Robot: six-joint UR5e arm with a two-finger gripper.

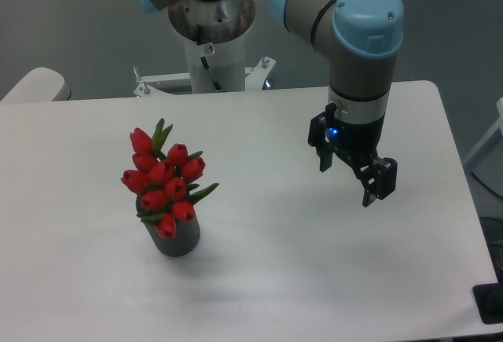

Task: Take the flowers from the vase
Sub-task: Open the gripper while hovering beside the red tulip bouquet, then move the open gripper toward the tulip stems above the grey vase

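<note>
A bunch of red tulip flowers with green leaves stands in a small dark grey vase on the left part of the white table. My gripper hangs above the table's right half, well to the right of the flowers and apart from them. Its two black fingers point down and stand spread, open, with nothing between them.
The arm's white base column rises behind the table's far edge. A pale rounded object shows at the far left. A dark item sits past the table's right front corner.
</note>
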